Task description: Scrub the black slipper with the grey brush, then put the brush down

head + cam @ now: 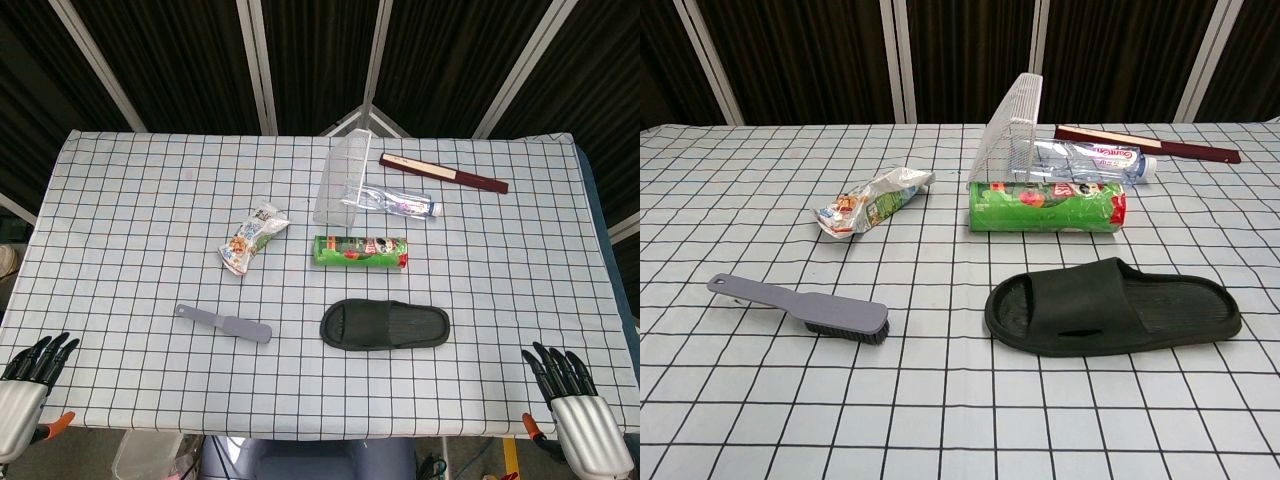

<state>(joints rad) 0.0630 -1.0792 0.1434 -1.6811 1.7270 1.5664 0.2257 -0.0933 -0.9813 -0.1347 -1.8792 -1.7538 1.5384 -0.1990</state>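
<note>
At the near left corner of the checked tablecloth [120, 200] the left hand [28, 385] hovers empty with its fingers spread, well apart from everything. The grey brush [225, 323] lies bristles-down, its handle pointing left and away, with the crumpled snack packet [250, 236] beyond it. Just to its right sits the black slipper [385, 324], sole down, with the open end of its strap band facing left. Behind that lie a green snack tube [360, 250], a clear wire-mesh rack [343, 180] leaning on a plastic bottle [400, 203], and a dark folded fan [443, 173]. The right hand [572, 400] hovers at the near right corner, likewise open and holding nothing.

The likely trouble: the slipper is loose on smooth cloth, so scrubbing could push it toward the tube unless the other hand pins it — and the brush's thin, flat handle may slide away under a grasp.

The head view alone shows both hands; the chest view misses them but reveals the bristles and the slipper's raised band.
</note>
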